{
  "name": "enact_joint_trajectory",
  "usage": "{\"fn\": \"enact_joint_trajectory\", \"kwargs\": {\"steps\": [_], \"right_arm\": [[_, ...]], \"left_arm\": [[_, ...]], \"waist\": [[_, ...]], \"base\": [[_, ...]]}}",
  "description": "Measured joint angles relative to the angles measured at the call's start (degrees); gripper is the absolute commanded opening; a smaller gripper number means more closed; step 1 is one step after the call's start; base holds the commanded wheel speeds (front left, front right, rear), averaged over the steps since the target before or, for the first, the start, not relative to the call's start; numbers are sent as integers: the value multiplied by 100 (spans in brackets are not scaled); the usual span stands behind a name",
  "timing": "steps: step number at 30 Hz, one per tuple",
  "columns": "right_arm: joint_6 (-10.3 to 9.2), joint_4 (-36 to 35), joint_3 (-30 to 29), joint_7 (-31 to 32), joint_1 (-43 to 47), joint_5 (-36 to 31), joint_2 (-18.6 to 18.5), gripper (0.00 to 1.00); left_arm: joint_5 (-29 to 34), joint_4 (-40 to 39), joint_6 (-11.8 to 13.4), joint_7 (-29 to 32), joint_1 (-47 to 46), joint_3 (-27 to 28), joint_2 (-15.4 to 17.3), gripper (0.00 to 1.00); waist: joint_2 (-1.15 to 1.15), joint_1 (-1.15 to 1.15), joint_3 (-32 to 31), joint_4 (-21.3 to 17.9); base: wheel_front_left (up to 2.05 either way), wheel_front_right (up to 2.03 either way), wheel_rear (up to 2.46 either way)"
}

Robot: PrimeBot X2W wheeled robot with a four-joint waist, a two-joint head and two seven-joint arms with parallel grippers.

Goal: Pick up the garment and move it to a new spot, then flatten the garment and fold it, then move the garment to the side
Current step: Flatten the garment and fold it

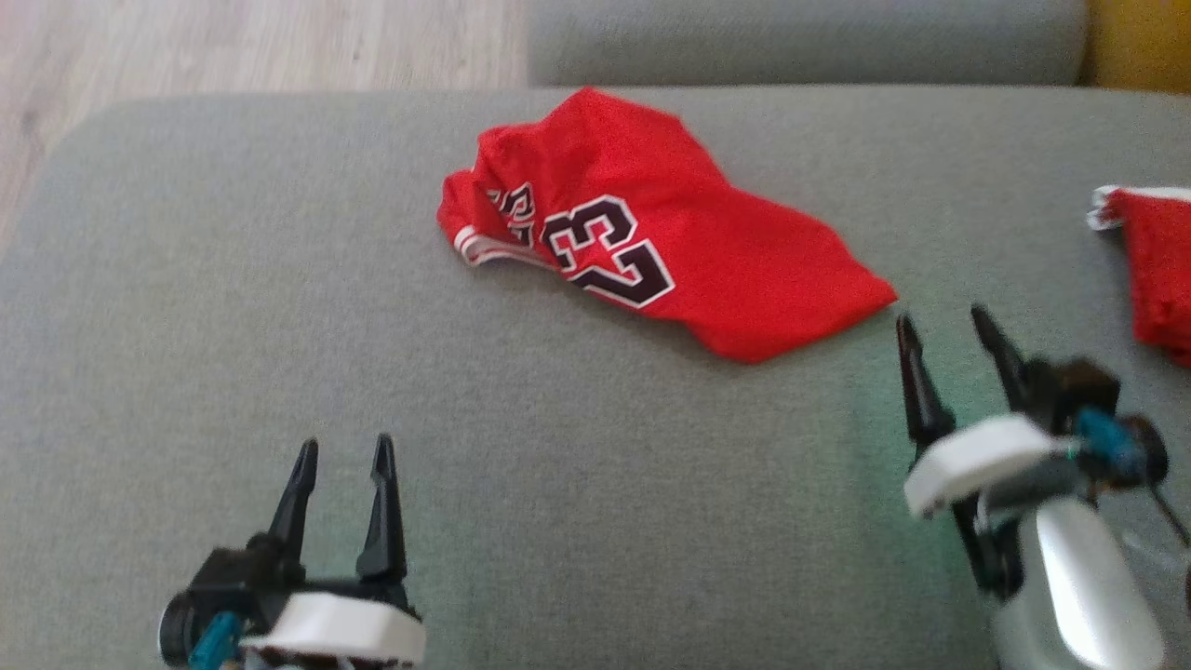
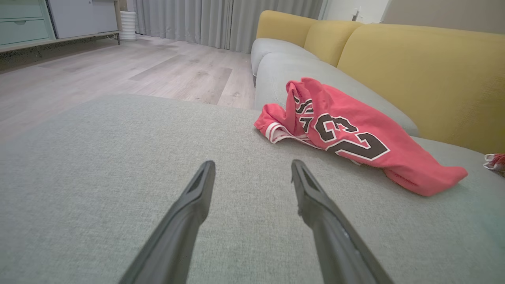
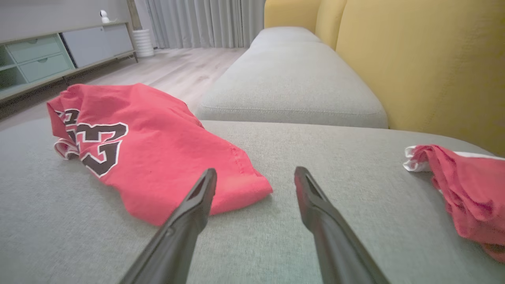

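On sofa, garment, red cloth rightward

This is looking like a home living room: a sofa with grey seats and yellow back cushions is standing on pale wood flooring, grey curtains are hanging full-length, and a low sideboard with drawers is lining the wall.

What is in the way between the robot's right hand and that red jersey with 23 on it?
Nothing visible. Only bare grey cushion lies between the open right hand and the jersey, whose nearest corner is close by. A second red garment lies off to the robot's right, out of the path.
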Motion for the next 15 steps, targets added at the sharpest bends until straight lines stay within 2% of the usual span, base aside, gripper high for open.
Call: {"fn": "enact_joint_trajectory", "kwargs": {"steps": [7, 15], "right_arm": [[0, 925, -375, 333, -983, -432, -9, 100], [0, 2012, -621, 348, -1608, -417, -11, 100]], "left_arm": [[40, 40, -74, -3, -351, -44, -162, 100], [90, 254, -170, -48, -459, -37, -287, 100]], "waist": [[0, 1, 512, 234], [0, 0, 824, 539]], "base": [[0, 0, 0], [0, 0, 0]]}}
